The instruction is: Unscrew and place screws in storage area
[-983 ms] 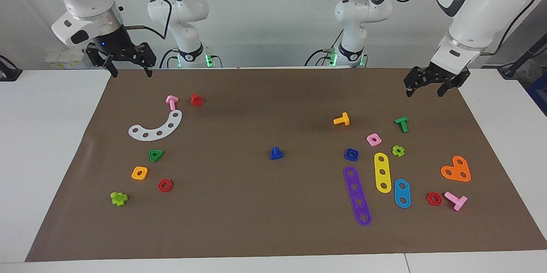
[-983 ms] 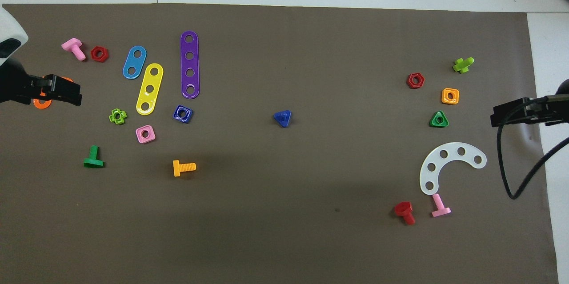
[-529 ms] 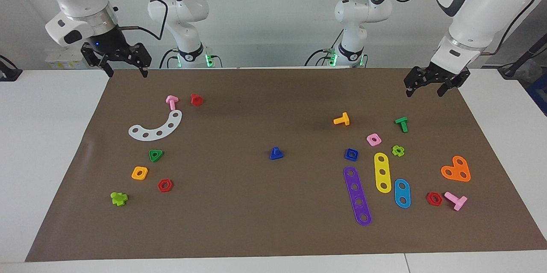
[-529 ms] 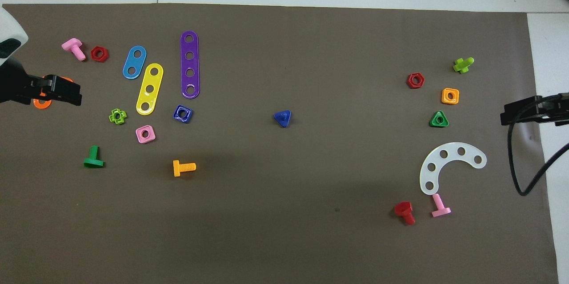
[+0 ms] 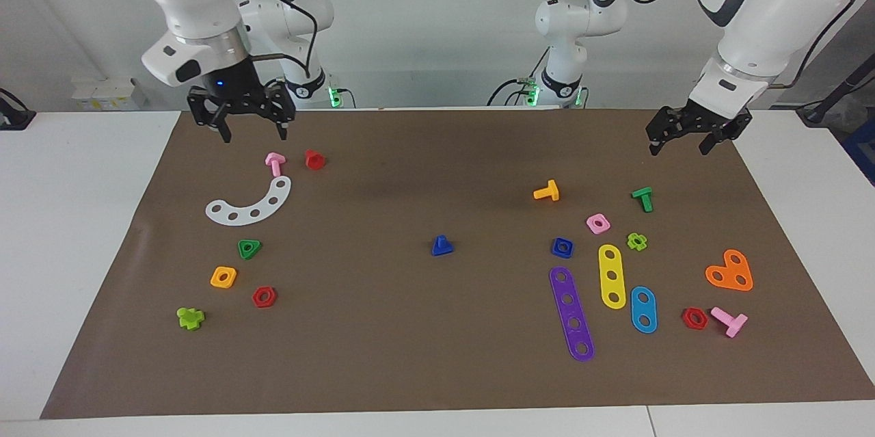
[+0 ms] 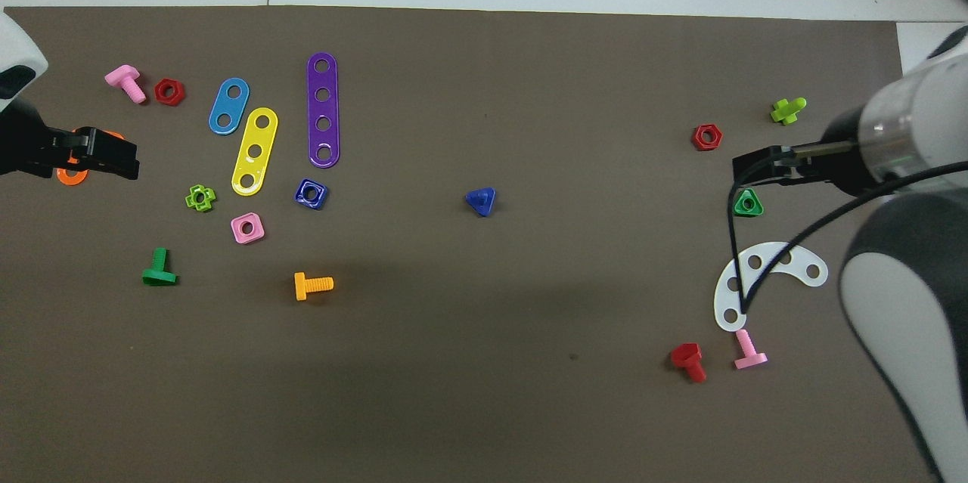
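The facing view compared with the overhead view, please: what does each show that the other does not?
Only the facing view shows the orange square nut, which the right gripper covers from above, and both grippers raised, open and empty. Only the overhead view shows the right arm's cable crossing the white curved strip. Both show the blue bolt mid-mat, the blue square nut and the left gripper.

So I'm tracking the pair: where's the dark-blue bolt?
The dark-blue bolt stands alone mid-mat, its square nut beside it toward the left arm's end, by the purple strip.
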You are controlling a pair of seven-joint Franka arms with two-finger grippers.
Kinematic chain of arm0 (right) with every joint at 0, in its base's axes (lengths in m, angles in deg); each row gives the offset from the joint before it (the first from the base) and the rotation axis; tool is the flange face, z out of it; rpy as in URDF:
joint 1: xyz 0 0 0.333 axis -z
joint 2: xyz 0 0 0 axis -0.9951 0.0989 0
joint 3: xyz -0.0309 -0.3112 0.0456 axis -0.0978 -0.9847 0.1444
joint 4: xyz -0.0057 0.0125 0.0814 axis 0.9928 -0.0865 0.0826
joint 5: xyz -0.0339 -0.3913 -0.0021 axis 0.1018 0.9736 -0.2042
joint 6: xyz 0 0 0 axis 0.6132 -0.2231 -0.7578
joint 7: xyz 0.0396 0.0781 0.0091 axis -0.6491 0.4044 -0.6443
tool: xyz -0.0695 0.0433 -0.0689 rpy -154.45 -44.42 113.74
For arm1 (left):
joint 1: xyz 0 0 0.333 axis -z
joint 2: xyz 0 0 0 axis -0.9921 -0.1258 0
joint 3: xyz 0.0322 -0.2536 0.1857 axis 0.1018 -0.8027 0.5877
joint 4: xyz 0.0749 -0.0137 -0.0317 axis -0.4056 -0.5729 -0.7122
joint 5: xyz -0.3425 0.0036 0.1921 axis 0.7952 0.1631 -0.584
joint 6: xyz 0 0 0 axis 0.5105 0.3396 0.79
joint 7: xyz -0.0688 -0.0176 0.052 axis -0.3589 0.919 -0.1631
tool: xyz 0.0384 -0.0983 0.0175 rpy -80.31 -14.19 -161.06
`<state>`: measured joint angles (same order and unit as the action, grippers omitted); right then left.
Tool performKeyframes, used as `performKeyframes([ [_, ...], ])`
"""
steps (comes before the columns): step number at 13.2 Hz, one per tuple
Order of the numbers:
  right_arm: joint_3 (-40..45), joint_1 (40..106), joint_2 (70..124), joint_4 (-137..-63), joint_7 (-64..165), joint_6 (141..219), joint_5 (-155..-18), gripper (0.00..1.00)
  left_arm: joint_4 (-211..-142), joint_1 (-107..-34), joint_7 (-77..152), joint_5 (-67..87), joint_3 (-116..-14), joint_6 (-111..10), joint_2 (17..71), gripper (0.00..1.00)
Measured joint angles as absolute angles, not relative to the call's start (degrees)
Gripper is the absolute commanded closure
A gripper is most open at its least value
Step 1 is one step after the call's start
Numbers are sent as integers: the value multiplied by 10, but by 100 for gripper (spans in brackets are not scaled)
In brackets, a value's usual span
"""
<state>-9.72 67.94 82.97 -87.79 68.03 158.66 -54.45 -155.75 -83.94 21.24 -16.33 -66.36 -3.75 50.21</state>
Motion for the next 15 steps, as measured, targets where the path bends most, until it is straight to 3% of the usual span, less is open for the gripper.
performKeyframes([
  [2, -95, 615, 876, -876, 777, 1636, -545, 0, -1558, -839, 212, -163, -664, -37, 502, 0],
  [5, -92, 529, 978, -870, 903, 1774, -564, 0, -1558, -839, 212, -163, -664, -37, 502, 0],
  [8, -91, 489, 1062, -869, 936, 1865, -569, 1, -1558, -839, 213, -163, -664, -37, 502, 0],
  [9, -91, 482, 1084, -869, 936, 1885, -569, 6, -1558, -839, 213, -163, -664, -37, 502, 0],
  [12, -91, 470, 1136, -878, 936, 1928, -569, 35, -1558, -839, 213, -163, -664, -37, 502, 0],
  [15, -92, 471, 1140, -889, 936, 1932, -569, 59, -1558, -839, 213, -163, -664, -37, 502, 0],
])
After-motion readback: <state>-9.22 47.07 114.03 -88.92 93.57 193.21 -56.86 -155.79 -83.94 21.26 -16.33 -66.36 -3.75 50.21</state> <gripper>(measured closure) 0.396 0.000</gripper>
